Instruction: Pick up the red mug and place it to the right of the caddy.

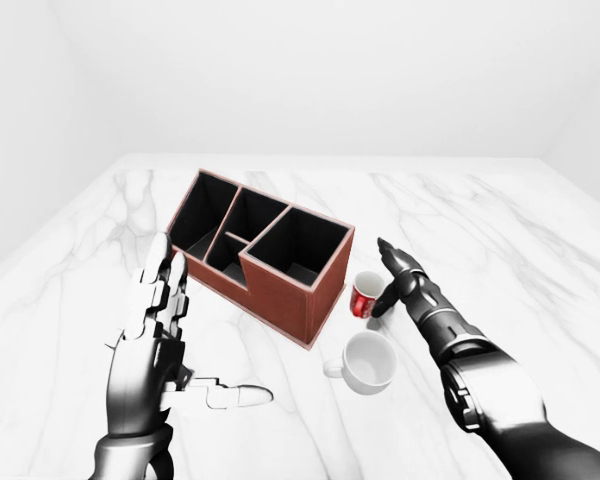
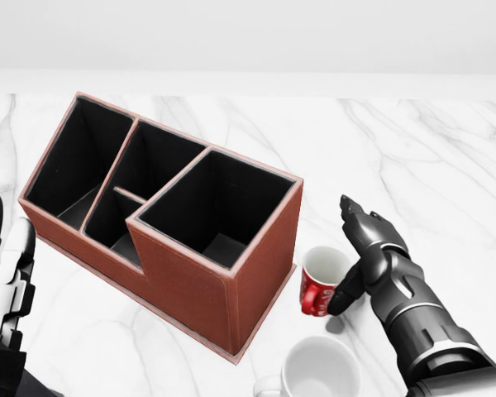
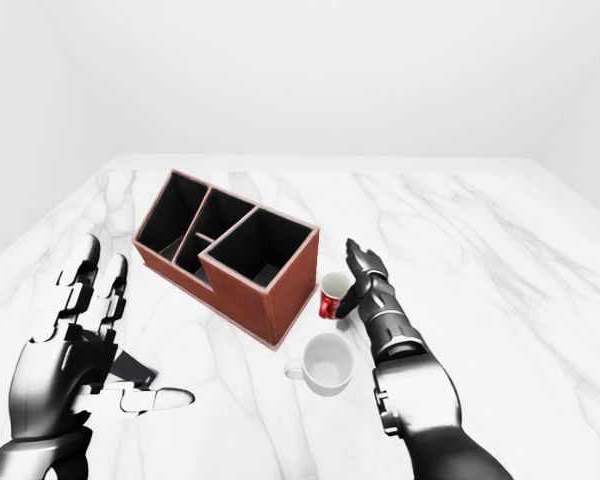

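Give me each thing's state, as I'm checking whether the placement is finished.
red mug: upright on the table, just right of the caddy, released.
caddy: upright, compartments empty.
white mug: upright, empty.
right hand: open, beside the red mug.
left hand: open, holding nothing.

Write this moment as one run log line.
right hand: open, beside red mug | mug: upright on table, right of caddy | left hand: open, idle

Glossy red mug (image 2: 321,281), matt leather-like caddy (image 2: 190,281), polished marble tabletop (image 2: 422,157), glossy white mug (image 2: 318,368)
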### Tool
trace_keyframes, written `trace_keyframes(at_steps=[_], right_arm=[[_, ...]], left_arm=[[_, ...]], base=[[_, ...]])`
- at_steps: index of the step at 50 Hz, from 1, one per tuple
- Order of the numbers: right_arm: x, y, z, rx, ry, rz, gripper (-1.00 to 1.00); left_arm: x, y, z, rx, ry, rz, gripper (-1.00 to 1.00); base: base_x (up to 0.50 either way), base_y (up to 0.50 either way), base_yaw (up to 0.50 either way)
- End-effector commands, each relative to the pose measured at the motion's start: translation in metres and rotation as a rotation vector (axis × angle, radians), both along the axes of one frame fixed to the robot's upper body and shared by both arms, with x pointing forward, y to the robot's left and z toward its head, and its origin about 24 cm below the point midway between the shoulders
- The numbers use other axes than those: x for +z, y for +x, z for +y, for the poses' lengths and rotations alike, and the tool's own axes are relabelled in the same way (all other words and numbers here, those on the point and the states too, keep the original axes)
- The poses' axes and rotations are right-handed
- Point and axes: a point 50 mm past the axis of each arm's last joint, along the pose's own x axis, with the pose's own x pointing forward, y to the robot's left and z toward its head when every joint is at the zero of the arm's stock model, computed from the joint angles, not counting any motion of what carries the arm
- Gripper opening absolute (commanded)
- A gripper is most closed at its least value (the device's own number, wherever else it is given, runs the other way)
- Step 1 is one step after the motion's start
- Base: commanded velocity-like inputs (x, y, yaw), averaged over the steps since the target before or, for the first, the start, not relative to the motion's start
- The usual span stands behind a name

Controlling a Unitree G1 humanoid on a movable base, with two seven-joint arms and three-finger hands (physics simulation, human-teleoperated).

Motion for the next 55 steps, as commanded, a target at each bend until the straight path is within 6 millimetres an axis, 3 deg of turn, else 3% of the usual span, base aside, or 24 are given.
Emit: trace_keyframes(at_steps=[1, 7, 10, 12, 18, 25, 28, 31, 32, 35, 36, 42, 47, 49, 53, 55], right_arm=[[-0.002, -0.002, -0.006, -0.004, -0.018, 0.004, 1.0], [-0.002, -0.005, -0.014, 0.0, -0.03, 0.008, 1.0], [0.002, -0.007, -0.015, 0.047, -0.045, 0.003, 1.0], [0.026, -0.009, -0.009, 0.152, -0.061, -0.056, 1.0], [0.102, -0.04, -0.003, 0.34, -0.228, -0.12, 1.0], [0.177, -0.057, -0.016, 0.251, -0.367, -0.392, 1.0], [0.219, -0.062, -0.02, 0.217, -0.415, -0.534, 1.0], [0.261, -0.068, -0.021, 0.196, -0.462, -0.669, 1.0], [0.277, -0.069, -0.02, 0.196, -0.457, -0.717, 1.0], [0.286, -0.069, -0.018, 0.206, -0.462, -0.742, 1.0], [0.312, -0.075, -0.017, 0.194, -0.477, -0.819, 1.0], [0.356, -0.091, -0.012, 0.212, -0.49, -0.964, 1.0], [0.371, -0.105, -0.005, 0.254, -0.498, -1.046, 1.0], [0.376, -0.117, -0.001, 0.266, -0.519, -1.097, 1.0], [0.367, -0.133, 0.004, 0.293, -0.546, -1.147, 1.0], [0.359, -0.146, 0.009, 0.314, -0.559, -1.187, 1.0]], left_arm=[[0.005, -0.001, -0.001, -0.006, 0.003, -0.024, 1.0], [0.009, -0.001, -0.002, -0.01, 0.008, -0.047, 1.0], [-0.003, 0.001, -0.001, -0.008, -0.003, 0.011, 1.0], [0.007, 0.0, -0.002, -0.011, 0.007, -0.041, 1.0], [0.007, 0.0, -0.003, -0.012, 0.009, -0.035, 1.0], [-0.001, 0.002, -0.003, -0.01, 0.002, 0.005, 1.0], [0.006, 0.001, -0.003, -0.012, 0.009, -0.036, 1.0], [-0.004, 0.004, -0.003, -0.01, 0.002, 0.017, 1.0], [0.001, 0.003, -0.004, -0.013, 0.006, -0.008, 1.0], [-0.001, 0.004, -0.004, -0.013, 0.005, 0.0, 1.0], [-0.004, 0.004, -0.004, -0.012, 0.003, 0.013, 1.0], [0.001, 0.002, -0.003, -0.012, 0.005, -0.007, 1.0], [-0.007, 0.005, -0.004, -0.011, 0.001, 0.032, 1.0], [0.005, 0.001, -0.005, -0.016, 0.012, -0.028, 1.0], [0.006, 0.001, -0.006, -0.017, 0.013, -0.033, 1.0], [-0.006, 0.003, -0.005, -0.015, 0.004, 0.026, 1.0]], base=[[0.0, 0.0, 0.0], [0.0, 0.0, 0.0], [0.0, 0.0, 0.0], [0.0, 0.0, 0.0], [0.0, 0.0, 0.0], [0.0, 0.0, 0.0], [0.0, 0.0, 0.0], [0.0, 0.0, 0.0], [0.0, 0.0, 0.0], [0.0, 0.0, 0.0], [0.0, 0.0, 0.0], [0.0, 0.0, 0.0], [0.0, 0.0, 0.0], [0.0, 0.0, 0.0], [0.0, 0.0, 0.0], [0.0, 0.0, 0.0]])
